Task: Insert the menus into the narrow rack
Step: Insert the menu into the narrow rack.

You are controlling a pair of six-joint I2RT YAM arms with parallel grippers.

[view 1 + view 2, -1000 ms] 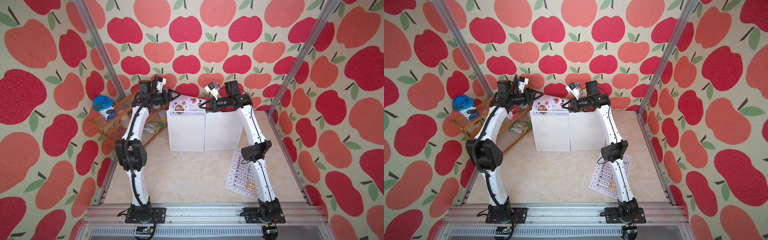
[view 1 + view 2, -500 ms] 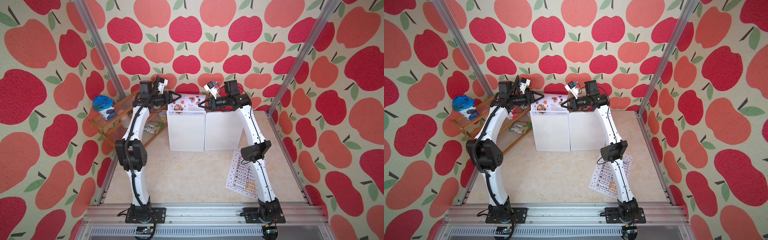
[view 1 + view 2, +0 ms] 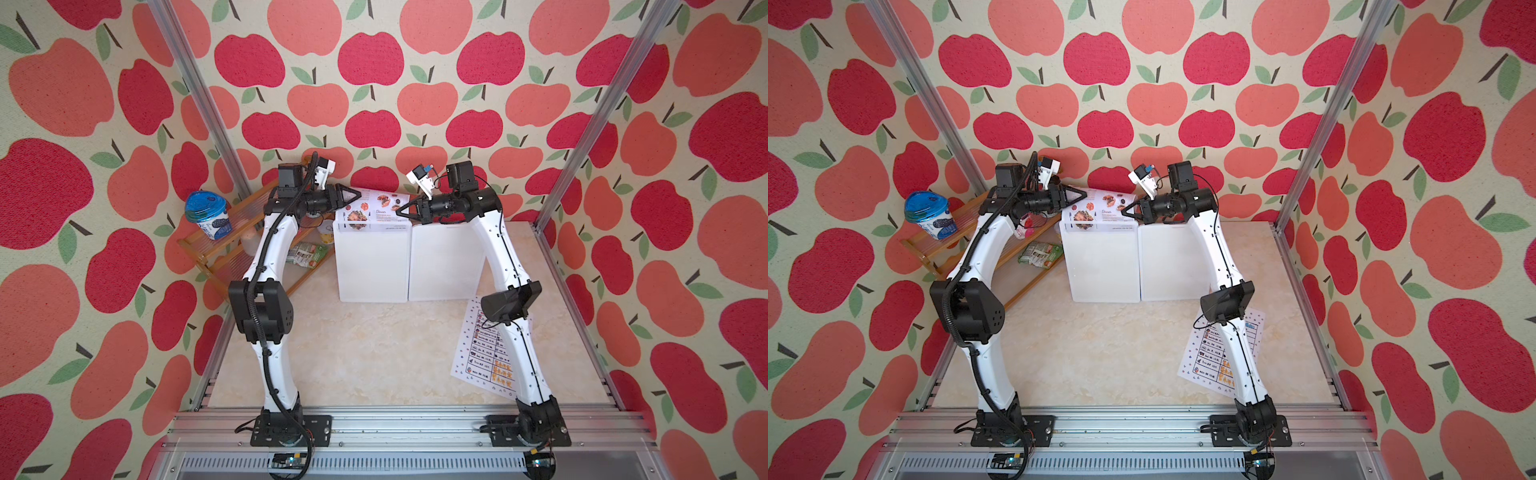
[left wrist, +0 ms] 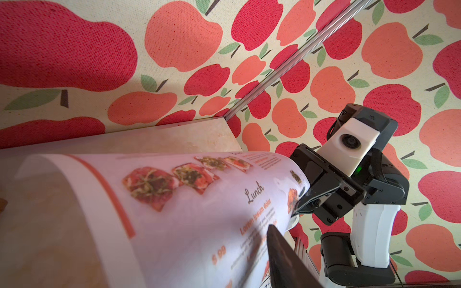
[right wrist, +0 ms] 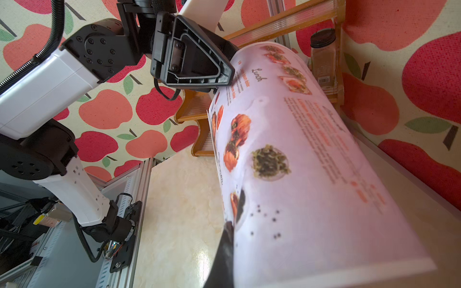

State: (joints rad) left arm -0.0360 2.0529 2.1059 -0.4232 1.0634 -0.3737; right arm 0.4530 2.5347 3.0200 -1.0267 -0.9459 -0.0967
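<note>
A white paper menu with food photos (image 3: 376, 208) stands bowed in the narrow white rack (image 3: 372, 262). The right jaws are clamped on one edge. The left jaws are at the opposite edge, but whether they are apart or together cannot be told.

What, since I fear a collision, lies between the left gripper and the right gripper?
Only the food-photo menu lies between the left gripper and the right gripper, as both top views show.

bare tabletop (image 3: 374, 353) before rack (image 3: 372, 262) free; photo menu (image 3: 376, 208) curls above rack top; wooden shelf (image 3: 195, 249) crowds left side.
</note>
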